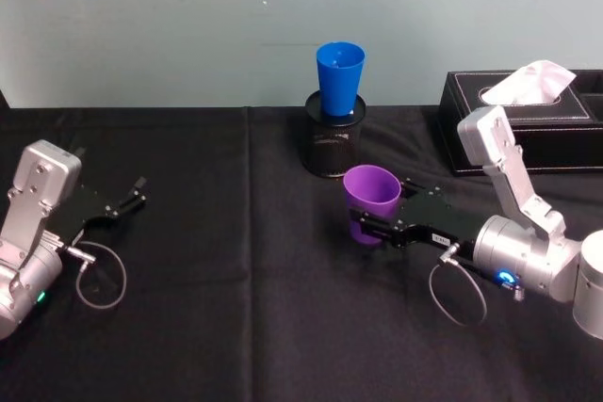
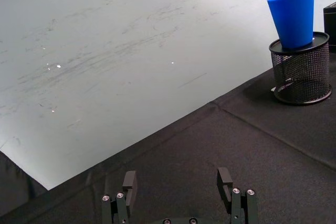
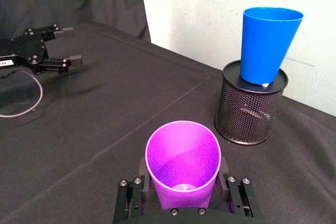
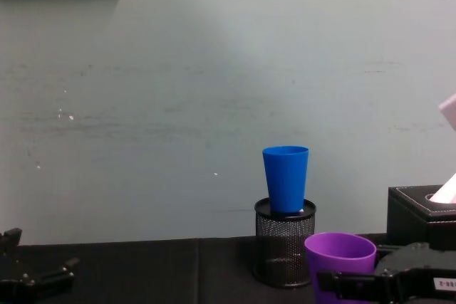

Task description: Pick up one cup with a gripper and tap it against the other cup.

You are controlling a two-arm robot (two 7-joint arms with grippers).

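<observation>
Far left: we note the left gripper parked low over the black tablecloth, jaws spread and holding nothing, well apart from both cups. We judge it idle, kept clear so the working arm has free room.

Centre, at the back near the wall: the black mesh pen holder stands upside down, and the blue cup sits mouth-up on its closed base, raised above the cloth. We read that perch as giving a tall, exposed side wall to tap against; it also looks easy to topple if struck hard.

Just right of and in front of the holder: the purple cup stands upright, mouth open upward. The right gripper comes in from the right with its fingers closed on the cup's lower wall, one each side, as the right wrist view shows. The low grip leaves the rim free for contact. We cannot tell whether the base has left the cloth. The two cups are near but apart.

Far right: a black tissue box, not involved.
</observation>
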